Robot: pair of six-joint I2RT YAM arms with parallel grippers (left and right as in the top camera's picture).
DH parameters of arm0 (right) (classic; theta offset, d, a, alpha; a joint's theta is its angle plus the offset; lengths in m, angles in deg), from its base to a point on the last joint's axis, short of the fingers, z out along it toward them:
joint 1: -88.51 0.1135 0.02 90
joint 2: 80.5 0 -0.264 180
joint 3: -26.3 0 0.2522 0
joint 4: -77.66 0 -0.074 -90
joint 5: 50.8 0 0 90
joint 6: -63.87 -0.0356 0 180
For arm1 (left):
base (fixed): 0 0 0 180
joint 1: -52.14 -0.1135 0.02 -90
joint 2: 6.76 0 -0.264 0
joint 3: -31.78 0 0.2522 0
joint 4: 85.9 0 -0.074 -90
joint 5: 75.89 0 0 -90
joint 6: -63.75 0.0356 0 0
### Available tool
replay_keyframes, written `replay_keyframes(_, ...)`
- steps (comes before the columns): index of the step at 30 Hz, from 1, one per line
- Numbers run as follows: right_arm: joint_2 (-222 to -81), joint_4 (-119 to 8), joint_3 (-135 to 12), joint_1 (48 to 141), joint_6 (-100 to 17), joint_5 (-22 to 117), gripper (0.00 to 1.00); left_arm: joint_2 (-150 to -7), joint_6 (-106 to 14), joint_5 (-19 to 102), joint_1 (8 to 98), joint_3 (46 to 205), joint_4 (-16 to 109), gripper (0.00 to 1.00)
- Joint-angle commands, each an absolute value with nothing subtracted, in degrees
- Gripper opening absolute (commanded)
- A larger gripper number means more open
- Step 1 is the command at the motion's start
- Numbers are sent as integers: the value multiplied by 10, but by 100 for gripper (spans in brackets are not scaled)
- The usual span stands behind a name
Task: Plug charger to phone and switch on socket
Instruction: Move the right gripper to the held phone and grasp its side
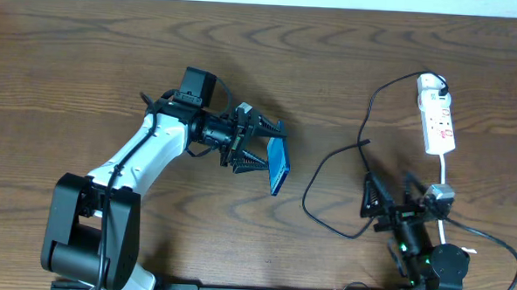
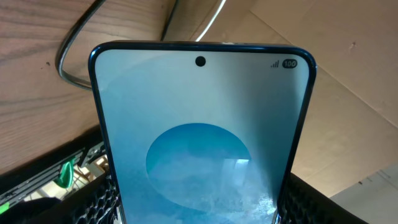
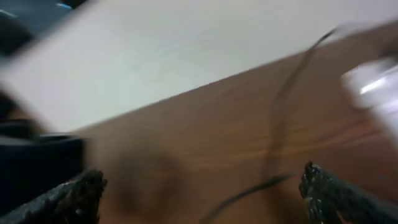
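Two steps remain, as I judge it: the phone is not yet cabled, and the strip's switch is too small to read as on or off. Across the wooden table (image 1: 70, 49) the left arm reaches from the near left toward the middle. The left gripper (image 1: 269, 145) is closed on the phone (image 1: 279, 168), its fingers (image 2: 102, 202) pressing the handset's two long sides near one end. The right arm sits folded at the near right. The right gripper (image 1: 390, 196) is spread wide with nothing between its fingers, and its blurred wrist view shows wood and a stretch of cable beyond them. The socket (image 1: 437, 118), a narrow white power strip with red markings, lies at the far right, well apart from the phone. The phone is held on edge near the table's middle, so from above it shows as a slim blue sliver. Close up, its screen is pale blue with a teal disc, a punch-hole camera at the top and a battery mark reading 100. The charger (image 1: 307, 198), a thin black cable, runs from the strip's far end, where its white head seems plugged in. It loops left and bends toward the right gripper, but I cannot pick out its tip. Left to do: grasp that tip, seat it in the phone's port, then press the switch
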State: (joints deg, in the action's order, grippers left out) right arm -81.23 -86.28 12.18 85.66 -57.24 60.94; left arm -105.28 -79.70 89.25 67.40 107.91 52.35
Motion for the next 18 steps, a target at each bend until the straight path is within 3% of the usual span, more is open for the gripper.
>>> replay_keyframes(1, -812, -861, 122, 859, -750, 734, 99, -1045, -802, 923, 672, 1082, 526, 57)
replay_keyframes(10, -814, -884, 117, 859, -708, 711, 99, -1045, -802, 924, 672, 1082, 526, 57)
replay_keyframes(18, -890, -718, -23, 859, -586, 669, 99, -1045, -802, 923, 672, 1082, 526, 57)
